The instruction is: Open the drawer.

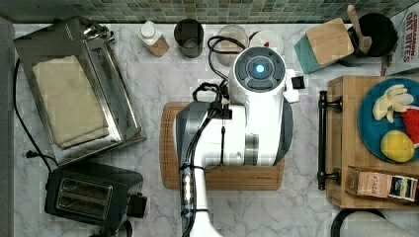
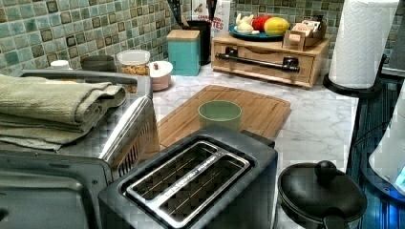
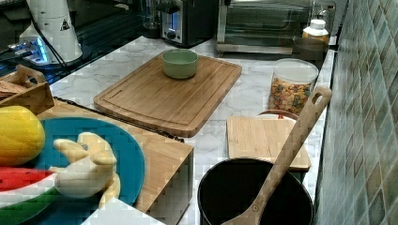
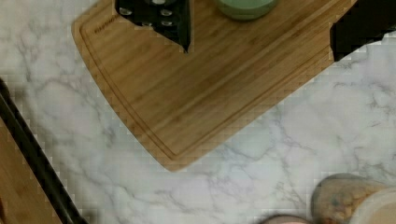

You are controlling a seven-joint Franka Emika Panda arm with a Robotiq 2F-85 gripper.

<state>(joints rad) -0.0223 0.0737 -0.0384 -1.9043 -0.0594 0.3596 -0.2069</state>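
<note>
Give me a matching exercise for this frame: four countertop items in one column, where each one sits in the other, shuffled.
Things:
1. small pale green bowl
2. folded beige towel
3. round blue plate of fruit
4. long black metal bar handle

Places:
A. on top of the light-wood drawer unit
B. across the drawer's front panel
C. on the flat bamboo cutting board
D. on top of the steel toaster oven

Pairs: 1-C, 2-D, 3-A, 4-B
</note>
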